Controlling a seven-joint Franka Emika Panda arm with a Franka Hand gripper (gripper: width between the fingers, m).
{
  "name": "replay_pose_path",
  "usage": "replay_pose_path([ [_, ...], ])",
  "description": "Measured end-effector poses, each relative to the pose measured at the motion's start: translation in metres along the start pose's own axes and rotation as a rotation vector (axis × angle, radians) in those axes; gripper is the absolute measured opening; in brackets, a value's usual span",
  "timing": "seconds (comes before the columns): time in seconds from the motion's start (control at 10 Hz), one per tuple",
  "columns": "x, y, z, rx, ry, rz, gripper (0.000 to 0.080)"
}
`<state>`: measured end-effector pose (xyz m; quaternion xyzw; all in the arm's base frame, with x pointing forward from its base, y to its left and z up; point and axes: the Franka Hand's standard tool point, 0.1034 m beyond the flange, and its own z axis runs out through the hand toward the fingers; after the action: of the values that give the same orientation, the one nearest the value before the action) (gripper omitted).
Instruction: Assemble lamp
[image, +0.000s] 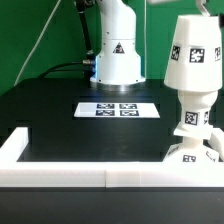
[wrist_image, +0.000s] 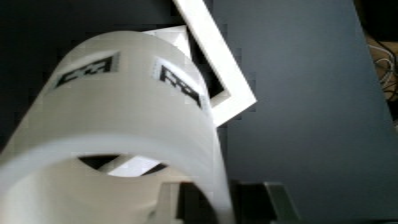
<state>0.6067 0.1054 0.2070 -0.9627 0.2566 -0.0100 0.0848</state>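
You see the lamp's shade (image: 193, 57) at the exterior view's right, a tapered white cup with black-and-white square tags on its side, standing upright above the bulb (image: 194, 118), which carries tags too and sits on the base (image: 192, 153) near the white rail (image: 60, 178) that frames the black table (image: 60, 125). Whether the shade rests fully on the bulb or hangs just over it you cannot tell from this angle; the two look to be touching or very nearly so. Your gripper (wrist_image: 210, 200) shows a little at the top right edge of the exterior view. In the wrist view only dark finger parts appear at the edge of the picture, with the shade's (wrist_image: 125, 120) white wall between and against them, so the fingers seem closed on the shade's rim, narrow rather than wide. The shade fills most of that view, with two tags visible on its outer wall and its hollow mouth turned toward the camera. Beyond it you see a white corner of the rail (wrist_image: 214, 60) against the dark table (wrist_image: 302, 130). Back in the exterior view, the marker board (image: 118, 109) lies flat on the table near the middle, well apart from the lamp, and the robot's white body (image: 117, 45) with its triangle sticker stands behind it.
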Motion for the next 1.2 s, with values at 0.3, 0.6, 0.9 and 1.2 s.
replay_pose_path([
  [0.3, -0.002, 0.001, 0.026, -0.016, 0.004, -0.031, 0.0044],
  [0.6, 0.007, 0.012, 0.047, -0.026, 0.017, -0.110, 0.0044],
  [0.9, 0.003, 0.012, 0.052, -0.028, 0.023, -0.115, 0.0044],
  [1.2, 0.003, 0.015, 0.050, -0.032, 0.013, -0.110, 0.0044],
])
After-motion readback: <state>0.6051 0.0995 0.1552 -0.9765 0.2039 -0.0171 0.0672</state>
